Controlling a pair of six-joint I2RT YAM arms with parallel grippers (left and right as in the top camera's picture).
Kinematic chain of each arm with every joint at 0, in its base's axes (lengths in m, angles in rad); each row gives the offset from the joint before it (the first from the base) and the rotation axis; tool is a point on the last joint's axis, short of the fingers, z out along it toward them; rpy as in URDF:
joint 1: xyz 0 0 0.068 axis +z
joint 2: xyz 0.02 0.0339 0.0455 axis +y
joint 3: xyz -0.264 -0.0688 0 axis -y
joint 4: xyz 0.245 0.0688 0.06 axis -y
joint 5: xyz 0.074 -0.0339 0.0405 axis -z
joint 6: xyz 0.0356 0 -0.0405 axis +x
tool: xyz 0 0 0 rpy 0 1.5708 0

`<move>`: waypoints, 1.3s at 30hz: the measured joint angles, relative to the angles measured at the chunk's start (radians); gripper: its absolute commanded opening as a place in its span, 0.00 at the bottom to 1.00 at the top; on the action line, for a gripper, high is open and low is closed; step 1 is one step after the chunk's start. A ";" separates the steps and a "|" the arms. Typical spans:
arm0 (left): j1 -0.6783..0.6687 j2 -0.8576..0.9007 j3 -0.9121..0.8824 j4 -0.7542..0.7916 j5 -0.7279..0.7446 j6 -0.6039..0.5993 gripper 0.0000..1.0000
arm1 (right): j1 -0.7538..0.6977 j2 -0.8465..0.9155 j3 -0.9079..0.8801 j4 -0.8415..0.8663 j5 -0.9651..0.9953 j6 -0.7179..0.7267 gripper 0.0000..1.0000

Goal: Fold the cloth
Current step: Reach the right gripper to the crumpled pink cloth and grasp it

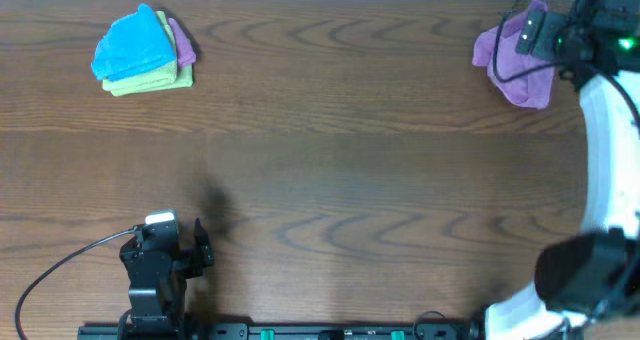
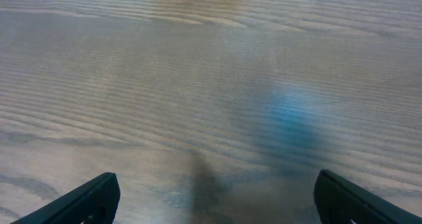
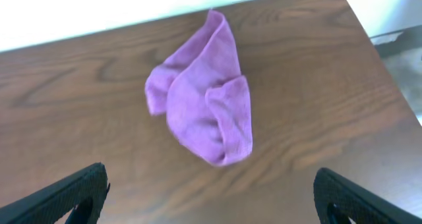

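The lilac cloth lies crumpled in a loose heap at the far right corner of the table. In the right wrist view the cloth lies ahead of the fingers, with folds bunched up. My right gripper is open and empty, raised above the cloth and apart from it. In the overhead view the right gripper hangs over the cloth and hides part of it. My left gripper is at the near left, open and empty over bare wood, as the left wrist view shows.
A folded stack sits at the far left: a bright blue cloth on a yellow-green cloth, with a bit of purple cloth at its right side. The table's right edge and far edge run close to the lilac cloth.
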 measured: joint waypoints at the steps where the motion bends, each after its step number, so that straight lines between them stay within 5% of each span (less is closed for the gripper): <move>1: 0.000 0.000 0.000 0.000 0.000 0.000 0.95 | -0.003 0.024 0.000 0.014 0.007 -0.013 0.99; 12: 0.000 0.000 0.000 0.000 0.000 0.000 0.95 | -0.055 0.279 0.000 0.231 0.033 -0.039 0.99; 32: 0.000 0.000 0.000 0.000 0.000 0.000 0.95 | -0.109 0.500 0.000 0.328 -0.100 0.027 0.99; 39: 0.000 0.000 0.000 0.000 0.000 0.000 0.95 | -0.109 0.543 0.000 0.351 -0.109 0.035 0.54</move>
